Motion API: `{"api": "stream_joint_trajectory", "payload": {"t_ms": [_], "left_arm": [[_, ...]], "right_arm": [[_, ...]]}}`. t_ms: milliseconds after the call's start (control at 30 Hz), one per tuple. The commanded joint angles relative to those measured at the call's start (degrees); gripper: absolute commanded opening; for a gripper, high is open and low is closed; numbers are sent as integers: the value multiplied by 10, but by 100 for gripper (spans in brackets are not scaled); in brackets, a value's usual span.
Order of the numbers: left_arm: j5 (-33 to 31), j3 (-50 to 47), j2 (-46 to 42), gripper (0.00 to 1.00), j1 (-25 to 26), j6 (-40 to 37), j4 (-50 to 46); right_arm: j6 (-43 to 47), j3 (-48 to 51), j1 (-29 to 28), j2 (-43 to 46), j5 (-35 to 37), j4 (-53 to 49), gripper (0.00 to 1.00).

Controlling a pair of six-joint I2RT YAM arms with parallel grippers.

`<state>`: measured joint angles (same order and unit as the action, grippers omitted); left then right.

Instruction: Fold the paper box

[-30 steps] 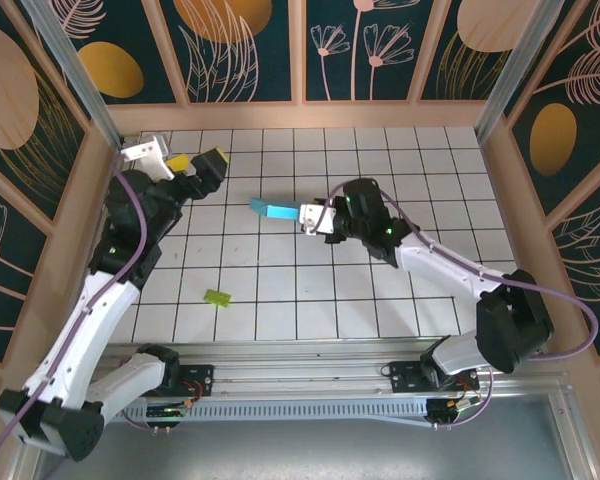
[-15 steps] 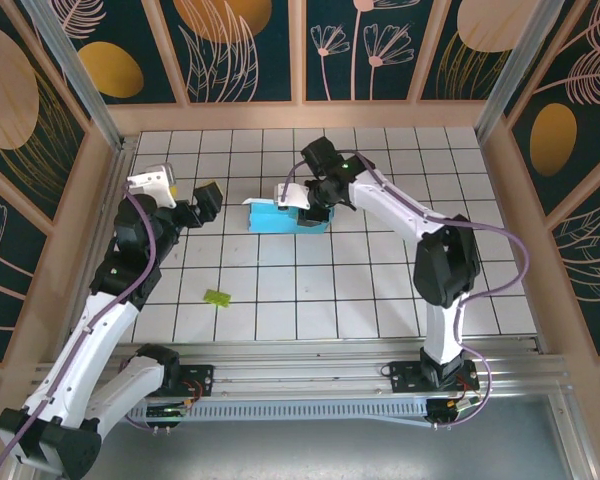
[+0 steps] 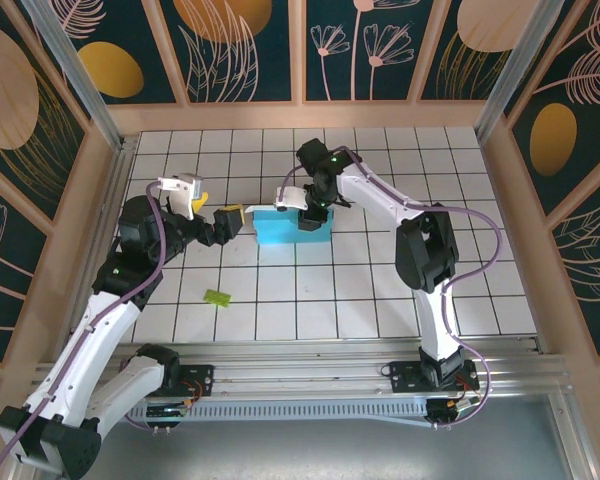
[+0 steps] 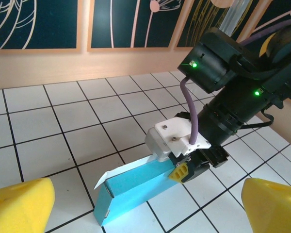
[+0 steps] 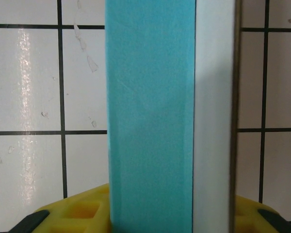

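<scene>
Pads of the left jaws stand spread wide, just left of the box and clear of it. Near them, closer to the arm bases, a green scrap lies on the bench. At mid-bench is the box, turquoise with a white edge along its top. The right jaws pinch its right end, the panel running between their yellow pads.

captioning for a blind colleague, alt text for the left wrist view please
The right gripper pinches an edge of the turquoise paper box on the white tiled table. The left gripper stands wide open in the foreground.
</scene>
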<state>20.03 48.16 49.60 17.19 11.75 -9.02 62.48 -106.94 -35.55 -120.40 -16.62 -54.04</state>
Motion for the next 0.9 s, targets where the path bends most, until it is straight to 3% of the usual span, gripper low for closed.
{"api": "stream_joint_trajectory", "payload": {"t_ms": [0,267,533,600,700,767,867], "left_arm": [[10,-6,-6,99,0,-23,-5],[-10,0,3,98,0,-18,-1],[-27,10,16,98,0,-12,-12],[-55,23,30,98,0,-2,-26],[-106,47,68,95,0,17,-56],[-115,55,94,93,0,32,-59],[-97,72,138,90,0,41,-66]], "right_arm": [[47,-21,4,-9,-32,-47,39],[46,-55,3,-4,-41,-41,58],[6,-63,2,43,-110,-24,64],[-95,-42,8,76,-141,38,64],[-320,77,29,169,-119,212,64],[-447,186,39,245,-90,321,65],[-588,304,94,331,-105,399,65]]}}
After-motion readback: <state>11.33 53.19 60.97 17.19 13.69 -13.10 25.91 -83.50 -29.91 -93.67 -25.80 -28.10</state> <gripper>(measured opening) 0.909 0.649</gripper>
